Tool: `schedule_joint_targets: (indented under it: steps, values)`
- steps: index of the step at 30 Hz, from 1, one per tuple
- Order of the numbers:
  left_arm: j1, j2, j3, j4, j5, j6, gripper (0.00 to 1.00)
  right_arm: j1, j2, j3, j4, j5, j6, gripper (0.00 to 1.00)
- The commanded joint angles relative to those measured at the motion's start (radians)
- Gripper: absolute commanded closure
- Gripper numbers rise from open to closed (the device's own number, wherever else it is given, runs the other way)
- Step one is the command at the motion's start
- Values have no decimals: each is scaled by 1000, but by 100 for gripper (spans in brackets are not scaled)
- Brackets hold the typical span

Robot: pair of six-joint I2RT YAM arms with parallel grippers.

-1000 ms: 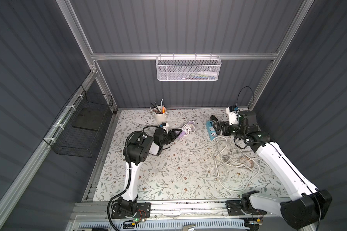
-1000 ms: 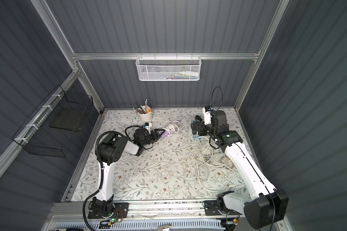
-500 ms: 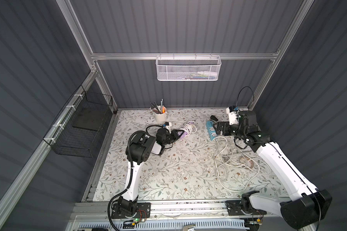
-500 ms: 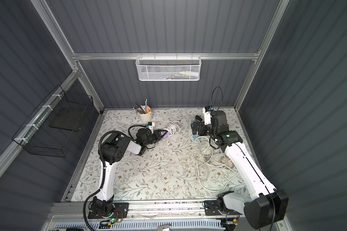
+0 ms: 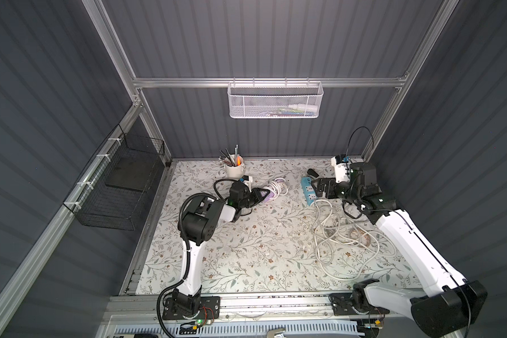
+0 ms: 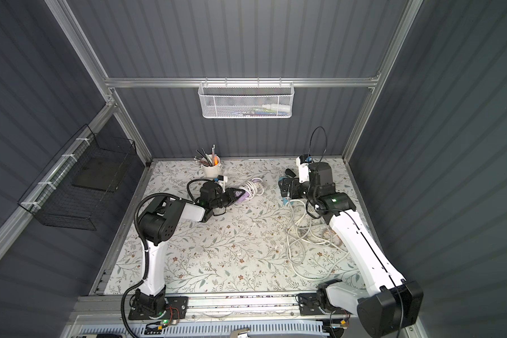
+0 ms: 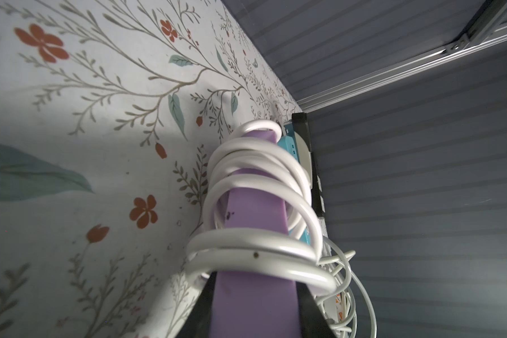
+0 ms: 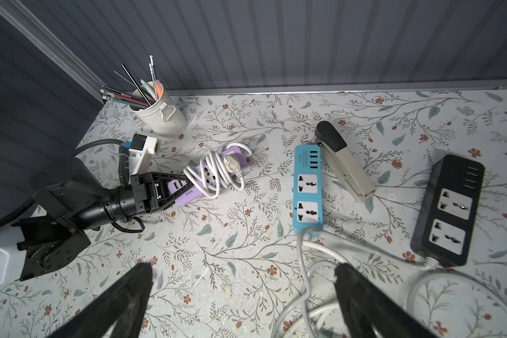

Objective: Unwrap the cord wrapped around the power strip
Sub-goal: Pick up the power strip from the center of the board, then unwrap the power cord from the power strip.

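One purple power strip [image 8: 207,177], white cord [image 8: 217,166] coiled crosswise round its middle, on desk [image 8: 246,234] near pen cup [image 8: 161,120], long axis running out from left end effector [image 8: 173,188] clamped on its near end; right end effector [image 8: 242,270] spread wide, empty, farther off, facing the coils.

Cannot read any sockets on the purple strip [image 7: 255,210] in the left wrist view: wrapped over by cord [image 7: 246,240], gripped end cropped by the edge. Cannot find the black strip [image 8: 451,210] in either top view, lost behind the right arm. Cannot tell the far basket [image 5: 274,101] contents: too small.
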Motion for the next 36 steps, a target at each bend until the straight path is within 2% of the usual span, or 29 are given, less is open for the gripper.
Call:
schedule_joint_targets:
  steps: [1, 6, 10, 15, 19, 26, 36]
  values:
    - [-5, -119, 131, -260, 20, 177, 100, 7, -27, -16, 48, -50, -17, 1]
    - [-5, -204, 356, -568, 18, 337, 100, 8, -18, -6, 52, -102, -35, 1]
    - [-2, -232, 514, -755, 34, 418, 100, 11, -10, -2, 118, -157, -36, 1]
    - [-2, -238, 671, -912, 136, 503, 100, 19, 6, 18, 158, -253, -54, 1]
    - [-3, -303, 624, -898, 174, 566, 100, 28, 14, 30, 180, -295, -79, 1]
    - [-3, -430, 528, -866, 187, 650, 100, 52, 37, 43, 151, -266, -114, 4]
    - [-13, -484, 505, -865, 183, 660, 100, 108, 85, 99, 142, -101, -158, 17]
